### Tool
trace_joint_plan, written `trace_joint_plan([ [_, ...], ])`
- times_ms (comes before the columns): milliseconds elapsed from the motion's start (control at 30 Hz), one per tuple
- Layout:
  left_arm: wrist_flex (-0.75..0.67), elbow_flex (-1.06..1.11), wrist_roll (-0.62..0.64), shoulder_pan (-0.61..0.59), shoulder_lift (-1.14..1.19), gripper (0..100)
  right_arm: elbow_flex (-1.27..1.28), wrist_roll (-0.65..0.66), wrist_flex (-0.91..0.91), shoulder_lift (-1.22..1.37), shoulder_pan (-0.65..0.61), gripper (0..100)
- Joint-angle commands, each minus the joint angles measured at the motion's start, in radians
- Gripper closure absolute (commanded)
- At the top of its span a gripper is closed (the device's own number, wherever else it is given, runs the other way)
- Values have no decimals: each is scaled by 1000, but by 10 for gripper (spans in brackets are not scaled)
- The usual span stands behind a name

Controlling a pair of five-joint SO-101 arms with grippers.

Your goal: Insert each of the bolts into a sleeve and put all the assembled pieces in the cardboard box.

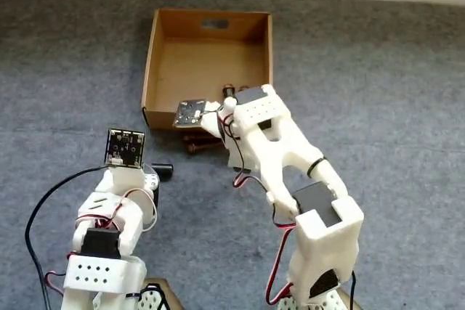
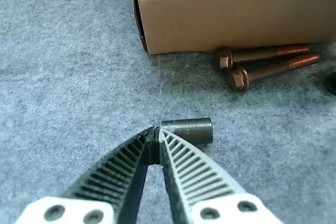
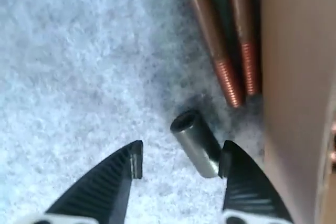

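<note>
**Wide right claw [image 3: 182,157] straddles a sleeve [image 3: 195,142]; left claw [image 2: 156,139] closed**

The right claw is spread wide, the dark sleeve lying on the grey tabletop [image 3: 63,77] between its fingers, close against one. Just beyond, two copper bolts [image 3: 210,40] lie side by side along the cardboard box [image 3: 294,77] wall. The left claw is pinched together on nothing, a second sleeve [image 2: 186,131] touching its tip.

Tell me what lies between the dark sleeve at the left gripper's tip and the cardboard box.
Two copper bolts, side by side on the carpet, lie between that sleeve and the cardboard box; the left wrist view shows it.
</note>
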Motion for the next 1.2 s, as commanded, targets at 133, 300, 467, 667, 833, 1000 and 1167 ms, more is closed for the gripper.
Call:
trace_joint_plan([
  [133, -25, -5, -8, 10, 7, 961, 2, 38, -16, -5, 39, 778],
  [300, -25, -5, -8, 10, 7, 961, 30, 35, -28, -4, 31, 781],
  [467, -25, -5, -8, 10, 7, 961, 101, -5, -81, -5, 28, 815],
  [667, -25, -5, -9, 10, 7, 961, 87, -196, -94, -18, 39, 991],
  [833, -25, -5, -9, 10, 7, 961, 67, -367, -64, -76, 76, 994],
  [1000, -25, -5, -9, 10, 7, 961, 179, -566, -77, -239, 154, 994],
  [1167, -25, -5, -9, 10, 7, 961, 377, -634, -104, -318, 222, 994],
])
